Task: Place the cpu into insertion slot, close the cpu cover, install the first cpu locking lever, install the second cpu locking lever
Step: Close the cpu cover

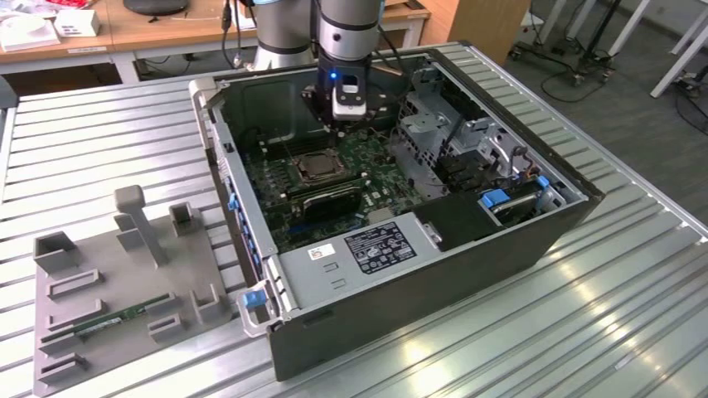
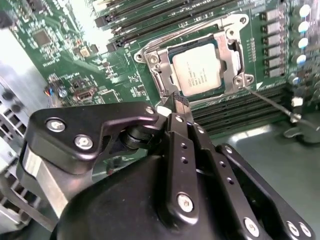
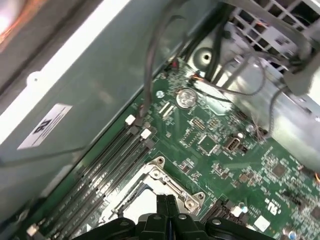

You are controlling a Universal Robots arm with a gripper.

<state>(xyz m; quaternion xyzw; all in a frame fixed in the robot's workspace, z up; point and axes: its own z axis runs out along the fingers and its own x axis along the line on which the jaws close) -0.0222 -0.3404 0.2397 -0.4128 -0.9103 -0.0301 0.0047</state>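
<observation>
The cpu (image 2: 200,67), a silvery square chip, lies flat in its socket on the green motherboard (image 2: 65,60). The cpu cover (image 2: 232,50), a silver frame, lies down around it. A thin wire locking lever (image 2: 272,102) sticks out from the socket's corner, away from the frame. My gripper (image 2: 180,101) is shut with nothing between its black fingers, its tip just beside the socket's edge. In the first wrist view the gripper (image 3: 165,202) hangs over the socket frame (image 3: 172,185). In the exterior view the gripper (image 1: 346,112) is inside the open computer case, just behind the socket (image 1: 315,168).
Rows of memory slots (image 3: 100,175) run beside the socket. A metal drive cage (image 1: 443,141) and loose cables (image 3: 235,90) stand on the exterior view's right. The case walls (image 1: 227,191) enclose the board. A grey fixture tray (image 1: 66,332) holding a memory stick (image 1: 122,317) lies at the exterior view's left.
</observation>
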